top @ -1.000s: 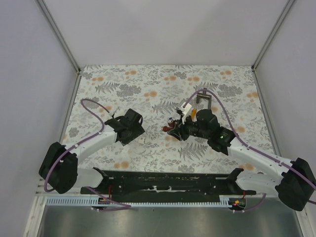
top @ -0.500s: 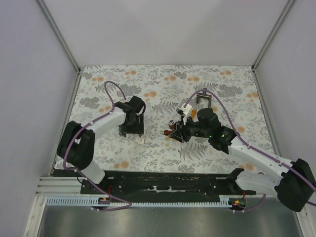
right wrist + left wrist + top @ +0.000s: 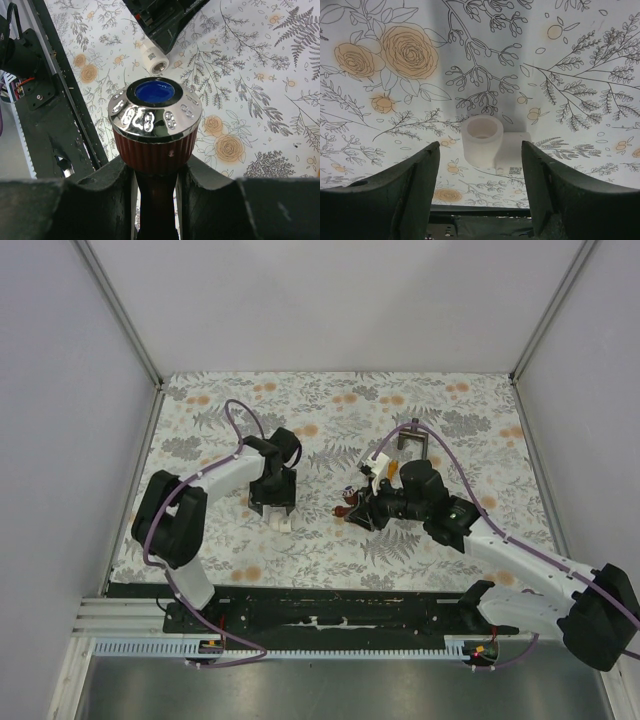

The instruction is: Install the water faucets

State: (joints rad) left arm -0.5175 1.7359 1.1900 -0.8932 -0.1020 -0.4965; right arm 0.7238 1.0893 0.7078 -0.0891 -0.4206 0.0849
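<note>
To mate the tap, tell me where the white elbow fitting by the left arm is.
Top view, left of centre: the white elbow fitting lies on the floral table, between the open fingers of the left gripper.

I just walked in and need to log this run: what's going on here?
The right gripper is clamped on a reddish-brown faucet, held above the floral table with its chrome, blue-capped knob facing the wrist camera. The left gripper hangs over a white elbow fitting lying on the table, with its jaws open on either side of it. Faucet and fitting are apart, so nothing is joined yet.
</note>
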